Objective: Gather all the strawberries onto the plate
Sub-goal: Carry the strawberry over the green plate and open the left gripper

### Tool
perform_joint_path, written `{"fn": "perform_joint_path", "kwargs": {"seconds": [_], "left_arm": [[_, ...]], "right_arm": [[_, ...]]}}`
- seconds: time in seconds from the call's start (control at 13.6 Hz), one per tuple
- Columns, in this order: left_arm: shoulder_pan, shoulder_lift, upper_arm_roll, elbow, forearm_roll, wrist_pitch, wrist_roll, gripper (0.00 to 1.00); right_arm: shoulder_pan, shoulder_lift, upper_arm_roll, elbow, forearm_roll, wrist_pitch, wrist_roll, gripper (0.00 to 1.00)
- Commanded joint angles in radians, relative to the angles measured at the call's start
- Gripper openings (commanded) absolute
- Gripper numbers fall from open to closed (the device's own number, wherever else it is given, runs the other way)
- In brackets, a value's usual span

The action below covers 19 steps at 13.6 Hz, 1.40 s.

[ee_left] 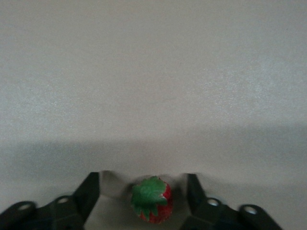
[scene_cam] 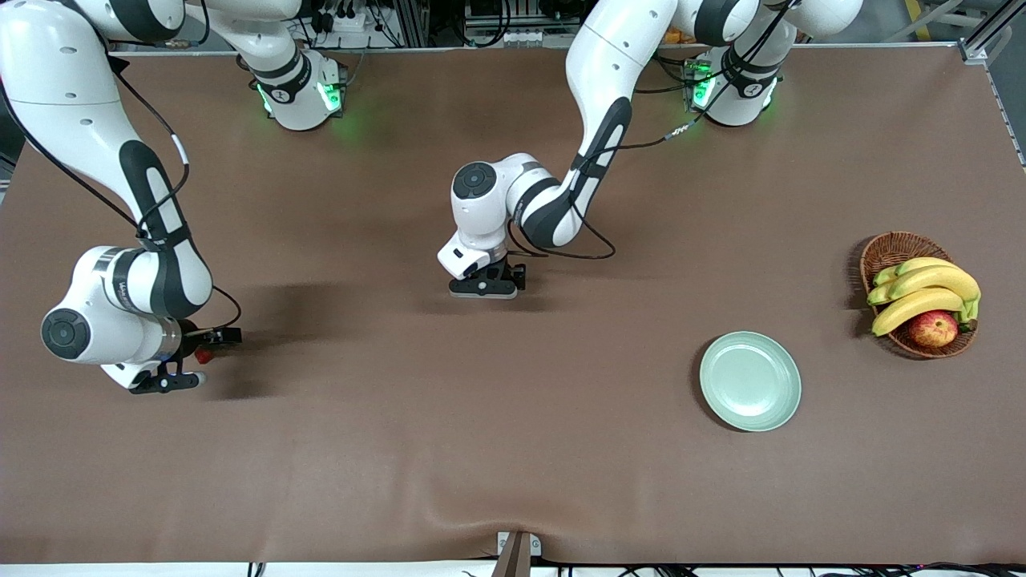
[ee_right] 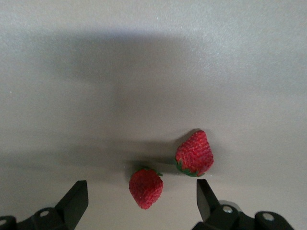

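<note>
Tabletop (scene_cam: pixel 401 449): matt brown cloth, slightly rippled along the edge nearest the front camera. Plate (scene_cam: pixel 750 381): smooth, glossy, pale mint-green. Basket (scene_cam: pixel 890 250): brown woven wicker. Strawberries (ee_right: pixel 146 188): rough, pitted red skin, one with a matt green leafy top (ee_left: pixel 152 199). Arm shells: glossy white plastic; left tool (ee_left: pixel 144 201) and right tool (ee_right: pixel 141 203) fingers: matt black.

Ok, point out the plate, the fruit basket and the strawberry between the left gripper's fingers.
plate (scene_cam: pixel 750 381), front view, bare centre.
fruit basket (scene_cam: pixel 891 248), front view, wicker rim above the bananas.
strawberry (ee_left: pixel 153 200), left wrist view, green leafy top and red body.
</note>
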Motion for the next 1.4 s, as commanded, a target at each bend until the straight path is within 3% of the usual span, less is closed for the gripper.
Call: {"fn": "perform_joint_path", "kwargs": {"seconds": [0.0,0.37,0.59,0.81,1.03,1.32], "left_arm": [[-0.014,0.012,0.017,0.025,0.027,0.002,-0.051,0.00],[-0.023,-0.007,0.015,0.017,0.026,-0.010,-0.071,0.00],[-0.001,-0.047,0.021,0.015,0.021,-0.084,-0.075,0.00],[0.071,-0.097,0.072,0.014,0.023,-0.151,-0.198,0.00],[0.162,-0.108,0.144,0.014,0.018,-0.185,-0.278,0.00],[0.358,-0.107,0.149,0.011,0.023,-0.198,-0.279,0.00]], "right_arm": [[-0.024,-0.010,0.021,-0.010,-0.024,-0.009,-0.001,1.00],[-0.023,-0.009,0.021,-0.011,-0.019,-0.048,0.007,1.00],[-0.017,-0.001,0.021,-0.010,-0.013,-0.032,0.007,1.00],[-0.017,0.014,0.021,-0.011,-0.011,-0.005,0.006,0.91],[-0.015,0.021,0.023,-0.010,-0.011,-0.005,0.006,0.90],[-0.015,0.025,0.021,-0.011,-0.011,0.008,-0.002,0.67]]}}
